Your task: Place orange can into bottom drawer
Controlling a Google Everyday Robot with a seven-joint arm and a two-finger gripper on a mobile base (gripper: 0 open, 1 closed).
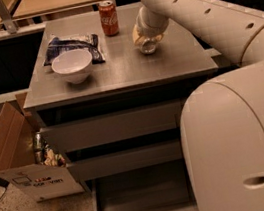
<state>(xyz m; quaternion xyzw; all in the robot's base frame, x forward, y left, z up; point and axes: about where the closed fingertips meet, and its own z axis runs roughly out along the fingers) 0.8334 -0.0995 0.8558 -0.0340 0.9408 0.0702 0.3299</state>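
Grey cabinet top (131, 69): pale orange-tan drink can (149, 47) at gripper (145, 40), grip state cannot tell. Deep bottom grey drawer (139, 205) open, can not inside yet; transfer left.

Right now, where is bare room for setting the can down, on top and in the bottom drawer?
The bottom drawer: visible floor bare; robot's body hides its right side. The cabinet top: free along the front, between white bowl and orange can. Crowded back left: chip bag, bowl, red cola can. The gripper sits at the orange can.
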